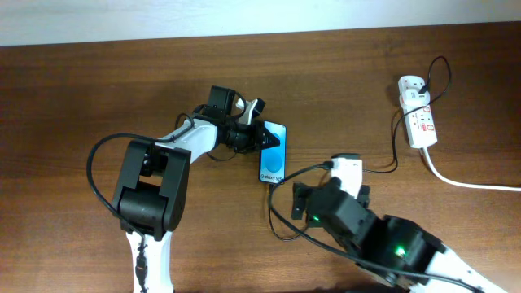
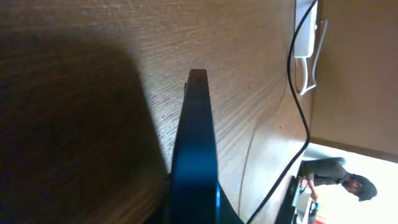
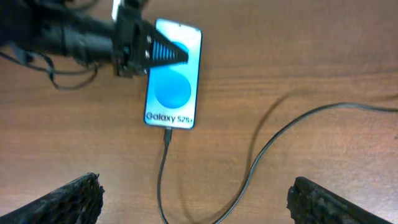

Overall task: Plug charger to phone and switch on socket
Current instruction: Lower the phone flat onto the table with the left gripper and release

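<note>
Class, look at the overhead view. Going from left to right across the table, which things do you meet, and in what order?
left arm's large black joint → phone → socket. The charger cable and the right arm span too much of the width to place.

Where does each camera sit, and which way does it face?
Overhead: above the brown wooden table, looking straight down; left arm, right arm show.
Left wrist: near table level, looking along the closed left gripper fingers across the table, white power strip at top right; the fingers show in the centre.
Right wrist: above the smartphone, looking down; right gripper fingertips at bottom corners.
Shared: thin black cable, all three; smartphone, overhead and right wrist only.
</note>
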You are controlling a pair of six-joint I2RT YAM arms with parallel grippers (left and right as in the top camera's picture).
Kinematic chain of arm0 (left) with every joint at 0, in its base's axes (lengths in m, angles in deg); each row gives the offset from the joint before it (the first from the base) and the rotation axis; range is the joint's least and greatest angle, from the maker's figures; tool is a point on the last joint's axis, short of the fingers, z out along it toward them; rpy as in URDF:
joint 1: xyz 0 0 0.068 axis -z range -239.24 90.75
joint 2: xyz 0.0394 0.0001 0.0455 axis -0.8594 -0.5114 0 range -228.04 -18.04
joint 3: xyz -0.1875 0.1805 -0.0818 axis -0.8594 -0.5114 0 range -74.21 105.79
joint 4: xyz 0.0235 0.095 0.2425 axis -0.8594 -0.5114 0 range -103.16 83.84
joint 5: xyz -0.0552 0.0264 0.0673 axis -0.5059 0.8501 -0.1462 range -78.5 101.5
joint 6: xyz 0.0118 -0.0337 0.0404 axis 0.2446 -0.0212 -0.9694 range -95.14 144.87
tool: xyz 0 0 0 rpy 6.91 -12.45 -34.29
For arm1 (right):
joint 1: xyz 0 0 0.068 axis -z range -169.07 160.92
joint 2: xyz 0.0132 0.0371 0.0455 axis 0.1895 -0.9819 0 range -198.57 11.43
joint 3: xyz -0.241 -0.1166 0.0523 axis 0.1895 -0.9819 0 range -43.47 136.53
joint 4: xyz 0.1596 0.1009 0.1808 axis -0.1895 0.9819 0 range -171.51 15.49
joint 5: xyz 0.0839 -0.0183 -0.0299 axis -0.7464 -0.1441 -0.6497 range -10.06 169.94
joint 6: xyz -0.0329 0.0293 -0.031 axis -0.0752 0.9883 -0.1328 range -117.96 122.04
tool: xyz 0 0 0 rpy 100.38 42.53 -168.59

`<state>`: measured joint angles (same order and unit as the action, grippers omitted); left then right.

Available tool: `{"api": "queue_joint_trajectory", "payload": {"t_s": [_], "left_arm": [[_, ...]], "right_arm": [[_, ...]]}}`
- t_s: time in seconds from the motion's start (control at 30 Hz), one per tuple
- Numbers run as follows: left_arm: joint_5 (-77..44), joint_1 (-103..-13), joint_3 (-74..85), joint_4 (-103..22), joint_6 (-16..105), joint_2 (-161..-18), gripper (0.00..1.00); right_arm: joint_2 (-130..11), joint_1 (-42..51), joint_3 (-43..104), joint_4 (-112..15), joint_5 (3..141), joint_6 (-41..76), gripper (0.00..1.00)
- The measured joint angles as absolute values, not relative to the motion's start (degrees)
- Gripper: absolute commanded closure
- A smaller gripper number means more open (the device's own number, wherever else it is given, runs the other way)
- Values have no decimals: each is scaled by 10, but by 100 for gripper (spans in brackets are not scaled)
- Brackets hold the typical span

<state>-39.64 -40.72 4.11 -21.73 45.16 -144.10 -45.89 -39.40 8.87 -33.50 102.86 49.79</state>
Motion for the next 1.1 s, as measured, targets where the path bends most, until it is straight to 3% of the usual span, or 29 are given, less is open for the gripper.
{"api": "queue_joint_trajectory", "payload": {"t_s": [0.23, 0.5, 0.67, 0.77, 0.8, 0.83, 0.87, 1.1], "left_arm": [[-347, -406, 43, -266, 450, -1441, 83], [-324, -403, 51, -291, 448, -1436, 60], [-307, -402, 56, -310, 447, -1429, 53], [-299, -401, 57, -315, 447, -1425, 37], [-298, -401, 58, -316, 446, -1423, 28], [-298, -400, 60, -317, 445, -1421, 9], [-299, -400, 60, -316, 447, -1420, 1], [-287, -399, 68, -314, 443, -1408, 1]], "right_arm": [[-573, -394, 89, -335, 975, 503, 1], [-647, -394, 89, -331, 940, 503, 1], [-680, -394, 89, -313, 935, 503, 1], [-691, -394, 89, -313, 928, 503, 1], [-692, -394, 89, -313, 926, 503, 1], [-692, -394, 89, -313, 925, 503, 1], [-692, -394, 89, -313, 924, 503, 1], [-692, -394, 89, -320, 904, 503, 1]]}}
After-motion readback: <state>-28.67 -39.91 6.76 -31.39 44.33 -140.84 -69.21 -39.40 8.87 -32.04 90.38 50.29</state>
